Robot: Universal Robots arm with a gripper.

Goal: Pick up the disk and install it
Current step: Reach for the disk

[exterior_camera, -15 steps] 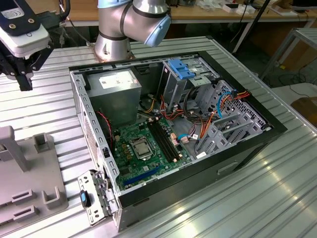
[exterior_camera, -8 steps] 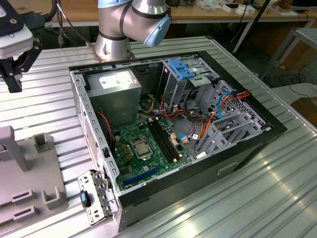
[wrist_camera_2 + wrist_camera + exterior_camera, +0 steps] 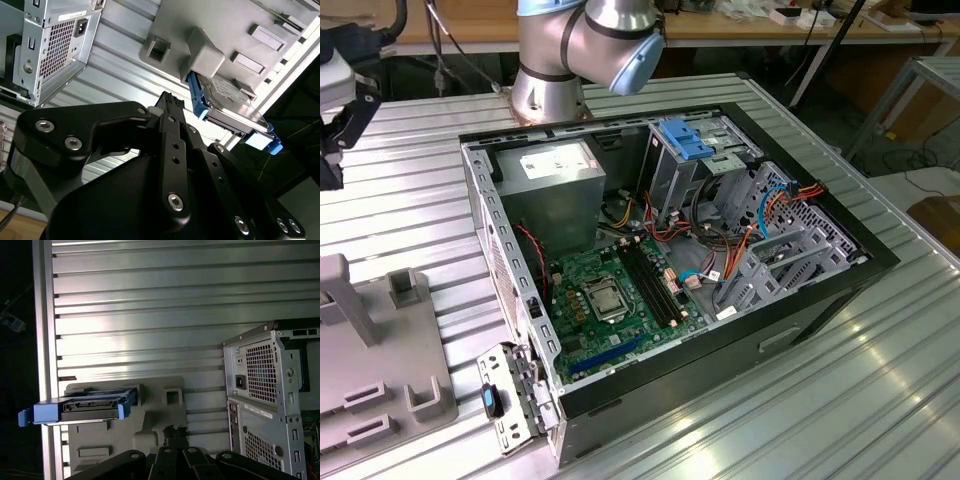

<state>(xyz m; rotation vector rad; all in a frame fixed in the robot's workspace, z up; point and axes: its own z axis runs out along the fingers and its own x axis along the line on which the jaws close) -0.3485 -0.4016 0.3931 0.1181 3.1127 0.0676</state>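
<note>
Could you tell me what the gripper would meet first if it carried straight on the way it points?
Probably the grey fixture plate, near its edge, with the disk sitting off to one side; depth from the gripper is unclear.

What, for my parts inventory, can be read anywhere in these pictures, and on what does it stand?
No text can be read for certain.
White label on the power supply, exterior view: too small to read.
Strip label on the computer case, first wrist view: blurred.
Print on the disk, second wrist view: blurred.
</note>
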